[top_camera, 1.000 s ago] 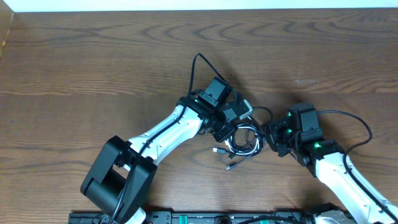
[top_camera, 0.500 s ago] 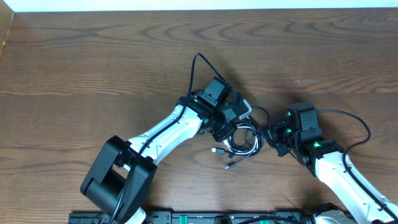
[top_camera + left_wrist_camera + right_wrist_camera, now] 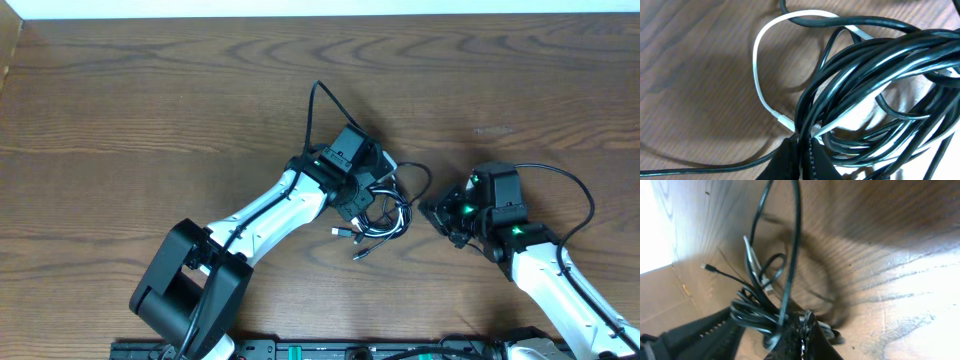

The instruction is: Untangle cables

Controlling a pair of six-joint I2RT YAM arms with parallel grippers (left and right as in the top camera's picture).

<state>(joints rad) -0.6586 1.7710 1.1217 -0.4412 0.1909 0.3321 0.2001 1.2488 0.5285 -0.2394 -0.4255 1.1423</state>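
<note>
Ok so, both sets of fingers are clamped right down. My left fingers (image 3: 801,159) are squeezed shut on the black coil (image 3: 880,70), pinching it where a bunch of strands cross. The white cable (image 3: 756,65) threads through the same spot, and its loop swings out toward 10 o'clock in the left wrist view. My right fingers (image 3: 801,332) are closed too. As far as I can tell they have nothing between them, and one black loop (image 3: 796,225) arcs up toward 12 o'clock beside them. The view is murky there, so that's my read, not gospel.

From above, the whole tangle (image 3: 385,218) lies on the desk (image 3: 150,90), a bit toward 4 o'clock of the middle. My left fingers are at its 11 o'clock edge and my right fingers are just beside it at 3 o'clock. Loose plug ends (image 3: 358,250) poke out at 7 o'clock.

How I'd do this well: the left side is the anchor, so it holds low and doesn't wander. The right grips a strand and draws it out toward 3 o'clock, slowly, watching whether the coil drags along. If it drags, the strand is probably looped under something. Then I'd ease off and regrip nearer a free plug rather than yank a knot tight. There's bare desk out at 12 o'clock for laying strands out.
</note>
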